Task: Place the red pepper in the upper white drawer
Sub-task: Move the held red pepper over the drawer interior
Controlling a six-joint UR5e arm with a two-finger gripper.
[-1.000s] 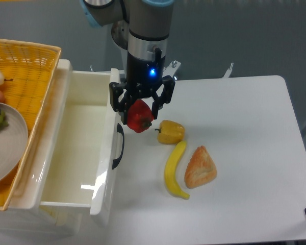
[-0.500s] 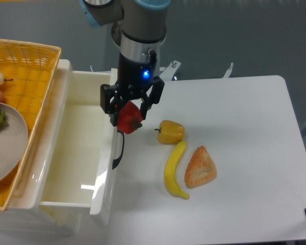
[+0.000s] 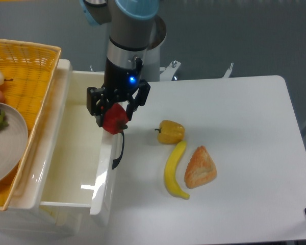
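One pepper (image 3: pixel 115 119) lifted, not yet dropped.
End effector (image 3: pixel 113 108) grips it above the drawer's (image 3: pixel 66 153) front panel; release remains.

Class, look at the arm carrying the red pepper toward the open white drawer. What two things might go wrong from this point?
1. The gripper holds the red pepper right above the white drawer's front panel; released here, it may hit the rim and roll onto the table.
2. Lowering here, the fingers might strike that panel or its dark handle.
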